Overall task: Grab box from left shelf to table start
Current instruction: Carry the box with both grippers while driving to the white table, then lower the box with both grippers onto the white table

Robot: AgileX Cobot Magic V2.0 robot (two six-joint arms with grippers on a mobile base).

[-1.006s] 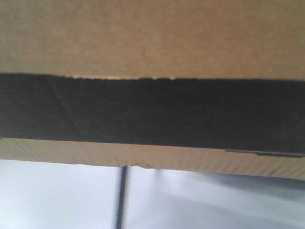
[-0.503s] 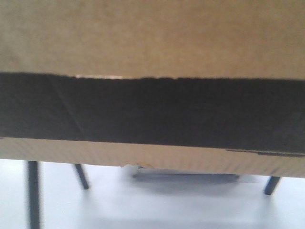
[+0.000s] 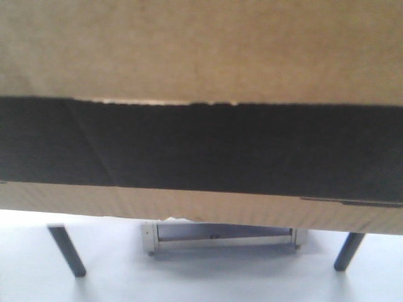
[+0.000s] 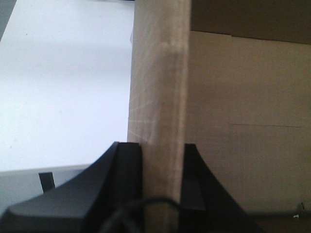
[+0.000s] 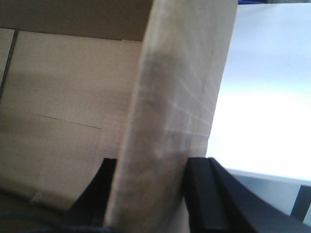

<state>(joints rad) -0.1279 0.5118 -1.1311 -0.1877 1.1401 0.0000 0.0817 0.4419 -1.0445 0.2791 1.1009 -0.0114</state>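
The box (image 3: 201, 50) is plain brown cardboard and fills most of the front view, right up against the camera. Its near wall runs across the top of the frame, a dark band of shadowed interior lies below that, and a lower cardboard strip with a slightly torn edge lies under the band. Beneath the strip, two dark legs (image 3: 66, 250) stand well apart on a pale surface, with a pale metal frame (image 3: 220, 236) low between them. In the left wrist view the left fingers (image 4: 124, 174) pinch one upright side wall of the box, one black finger pressed against its outer face and the other against its inner face, so the wall's edge stands straight up between them. The inside of the box, creased and partly shadowed, lies to the right of that wall. The white table (image 4: 63, 87) spreads out on the wall's outer side, and its near edge runs across the lower left, with a short dark stub showing just under it. In the right wrist view the right fingers (image 5: 206, 194) clamp the opposite side wall the same way, one on each face. Here the box interior is on the left and the table top on the right, its edge low in the frame above a dark leg at the bottom right corner. None of the views shows whether the box bottom touches the table.
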